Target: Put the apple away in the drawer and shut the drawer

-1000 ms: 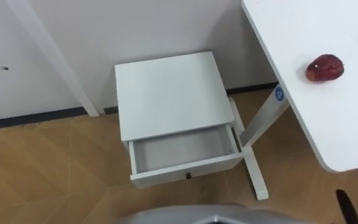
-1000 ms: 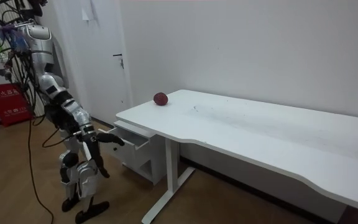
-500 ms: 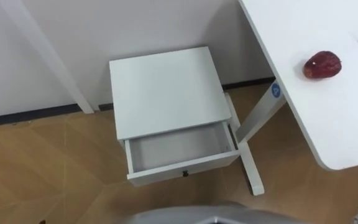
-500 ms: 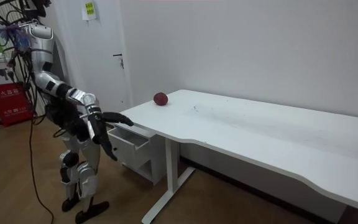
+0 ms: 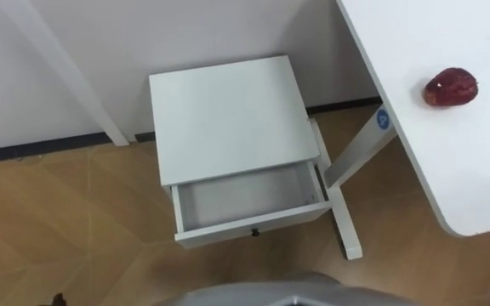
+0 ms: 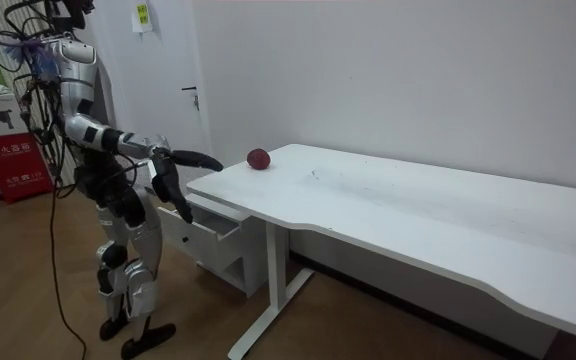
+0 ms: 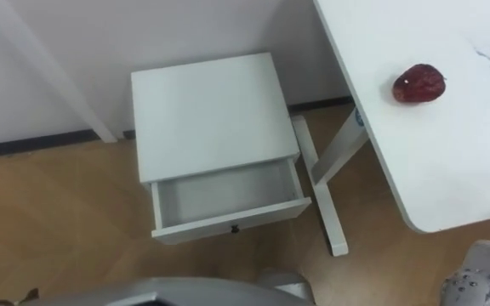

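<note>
robot stood upright at the room view's left, on the wooden floor point(image 5: 58, 221) just before a small white cabinet point(image 5: 224, 115), with both arms raised in front of its body. as far as its body showed, the left robot hand point(image 6: 179, 203) hung with straight fingers pointing down in front of the cabinet, holding nothing and touching nothing. the right robot hand point(image 6: 204, 159) reached out level toward the bench point(image 5: 449, 170) with its fingers straight and wide apart. it hovered by the bench's near corner, apart from the top, with nothing in it. in the eye views the cabinet's drawer point(image 5: 245, 197) stood pulled out toward the robot, its grey bottom showing and a small dark knob point(image 5: 254, 231) on its front. a white bench leg point(image 5: 356, 155) slanted down just beside the cabinet. furthest right, the apple point(image 5: 450, 87), dark red, lay on the white bench top toward the wall side, well apart from both robot hands and from the drawer.
</note>
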Motion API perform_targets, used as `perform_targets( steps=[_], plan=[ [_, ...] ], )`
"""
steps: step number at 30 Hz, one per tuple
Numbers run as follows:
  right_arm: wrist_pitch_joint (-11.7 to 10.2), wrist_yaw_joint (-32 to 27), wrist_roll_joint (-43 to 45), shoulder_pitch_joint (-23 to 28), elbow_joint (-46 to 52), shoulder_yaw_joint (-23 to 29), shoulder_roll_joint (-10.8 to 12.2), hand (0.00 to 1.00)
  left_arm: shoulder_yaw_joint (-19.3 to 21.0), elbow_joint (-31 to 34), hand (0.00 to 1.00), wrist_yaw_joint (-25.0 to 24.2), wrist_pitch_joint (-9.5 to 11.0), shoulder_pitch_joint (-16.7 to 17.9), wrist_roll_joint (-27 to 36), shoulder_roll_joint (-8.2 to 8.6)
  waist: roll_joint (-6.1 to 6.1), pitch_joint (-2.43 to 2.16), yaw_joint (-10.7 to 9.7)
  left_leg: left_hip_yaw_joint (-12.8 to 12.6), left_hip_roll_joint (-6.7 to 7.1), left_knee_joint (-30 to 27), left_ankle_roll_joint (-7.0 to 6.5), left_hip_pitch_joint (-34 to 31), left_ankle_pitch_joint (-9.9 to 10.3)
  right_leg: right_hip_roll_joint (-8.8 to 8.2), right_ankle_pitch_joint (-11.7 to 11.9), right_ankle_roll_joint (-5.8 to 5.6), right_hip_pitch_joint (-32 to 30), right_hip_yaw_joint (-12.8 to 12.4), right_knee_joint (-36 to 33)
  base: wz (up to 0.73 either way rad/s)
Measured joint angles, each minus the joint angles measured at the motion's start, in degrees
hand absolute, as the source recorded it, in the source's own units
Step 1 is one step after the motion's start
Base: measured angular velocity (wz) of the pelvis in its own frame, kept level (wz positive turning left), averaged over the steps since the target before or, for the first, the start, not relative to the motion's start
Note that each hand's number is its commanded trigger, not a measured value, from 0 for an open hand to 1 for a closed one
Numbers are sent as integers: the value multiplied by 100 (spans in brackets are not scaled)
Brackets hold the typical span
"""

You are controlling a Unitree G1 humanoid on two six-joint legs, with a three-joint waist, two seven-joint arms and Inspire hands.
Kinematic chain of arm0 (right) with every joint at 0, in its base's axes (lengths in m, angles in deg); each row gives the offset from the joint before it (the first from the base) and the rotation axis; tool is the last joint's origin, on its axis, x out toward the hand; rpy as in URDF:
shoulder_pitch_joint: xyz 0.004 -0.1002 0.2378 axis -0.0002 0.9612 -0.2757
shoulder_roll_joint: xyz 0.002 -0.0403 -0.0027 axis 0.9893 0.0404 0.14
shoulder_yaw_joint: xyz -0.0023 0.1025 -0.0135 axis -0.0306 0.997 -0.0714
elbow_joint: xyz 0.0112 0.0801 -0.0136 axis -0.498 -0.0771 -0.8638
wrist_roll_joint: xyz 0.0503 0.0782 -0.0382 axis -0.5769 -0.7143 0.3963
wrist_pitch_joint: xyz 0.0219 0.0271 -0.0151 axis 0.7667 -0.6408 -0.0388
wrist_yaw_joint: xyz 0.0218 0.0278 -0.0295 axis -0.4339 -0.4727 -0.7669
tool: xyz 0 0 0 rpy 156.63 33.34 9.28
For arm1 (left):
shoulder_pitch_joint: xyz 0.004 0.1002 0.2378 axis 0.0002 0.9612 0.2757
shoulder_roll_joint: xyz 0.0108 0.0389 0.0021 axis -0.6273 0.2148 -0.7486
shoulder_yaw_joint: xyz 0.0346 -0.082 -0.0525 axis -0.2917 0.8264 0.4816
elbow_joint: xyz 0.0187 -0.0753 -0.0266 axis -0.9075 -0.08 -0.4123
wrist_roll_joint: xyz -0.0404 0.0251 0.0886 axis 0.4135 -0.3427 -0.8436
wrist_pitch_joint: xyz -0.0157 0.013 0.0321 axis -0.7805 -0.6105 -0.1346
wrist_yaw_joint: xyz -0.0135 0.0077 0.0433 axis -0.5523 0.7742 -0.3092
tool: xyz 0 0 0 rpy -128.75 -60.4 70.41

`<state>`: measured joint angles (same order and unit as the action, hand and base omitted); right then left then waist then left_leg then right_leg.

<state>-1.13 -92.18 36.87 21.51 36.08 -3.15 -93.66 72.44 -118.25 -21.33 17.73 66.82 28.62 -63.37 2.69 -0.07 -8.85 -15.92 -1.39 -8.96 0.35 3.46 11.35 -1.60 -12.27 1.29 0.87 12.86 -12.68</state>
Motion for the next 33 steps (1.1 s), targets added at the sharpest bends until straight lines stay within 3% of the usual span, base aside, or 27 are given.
perform_targets(
  steps=[5,11,20,25,29,33],
  plan=[
    [8,-50,1399,100,594,-573,-93,0,-486,-10,0,-3,-6,-27,4,0,-51,-14,44,4,-8,20,0,32,0,11,3,4,8,-21,0,-3],
    [30,495,1921,118,1022,-1048,-141,0,-770,-68,0,-20,-10,-158,4,27,-64,-12,291,7,-16,24,0,83,0,17,32,8,28,-28,-5,1],
    [34,1355,2282,159,1110,-1632,-242,0,-771,-67,0,-135,-17,-82,-6,36,-63,46,436,-51,-53,25,0,76,0,20,63,22,19,-49,24,-1],
    [57,1628,2545,216,828,-1902,-327,0,-769,-75,0,-135,-18,-3,-33,35,-56,26,456,-97,-56,22,0,123,0,36,66,27,20,-114,29,-4],
    [294,1967,2666,290,485,-2116,-325,0,-770,-69,0,-136,-64,9,-34,52,-33,17,459,-119,-57,23,1,117,1,63,70,30,14,-162,23,-7],
    [393,2191,2683,316,391,-2143,-325,0,-769,-9,0,-136,-130,13,-47,52,-34,11,452,-126,-78,22,2,121,1,61,70,31,18,-167,18,-1]
  ],
)
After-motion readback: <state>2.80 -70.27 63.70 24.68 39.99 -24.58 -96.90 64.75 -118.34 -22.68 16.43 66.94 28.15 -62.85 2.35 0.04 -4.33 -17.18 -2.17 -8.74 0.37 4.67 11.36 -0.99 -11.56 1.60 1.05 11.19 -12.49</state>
